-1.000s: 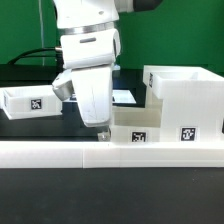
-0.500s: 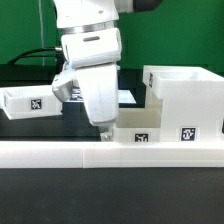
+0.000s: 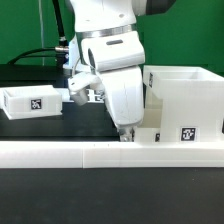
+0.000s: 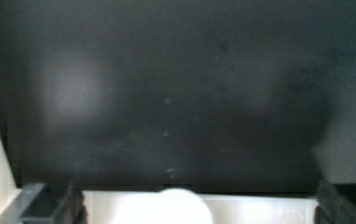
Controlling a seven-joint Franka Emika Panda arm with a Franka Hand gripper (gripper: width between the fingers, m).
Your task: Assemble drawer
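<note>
The large white box shell (image 3: 186,98) stands at the exterior view's right. One small tray (image 3: 33,100) lies at the left. The second small tray (image 3: 146,135) sits against the box shell's left side, partly hidden by my gripper (image 3: 125,132), which hangs low over its left end. In the wrist view my gripper (image 4: 193,206) is open. Its dark fingers (image 4: 54,203) stand wide apart on either side of that tray (image 4: 255,210) and its rounded knob (image 4: 178,204). Whether the pads touch the tray I cannot tell.
A long low white rail (image 3: 90,155) runs across the front of the black table (image 4: 175,90). The marker board (image 3: 95,97) peeks out behind the arm. Black cables lie at the back left.
The arm has moved slightly toward the exterior view's right, still at the left end of the small tray beside the box shell. That tray has slid right, into the shell; the other tray and the shell have not moved.
</note>
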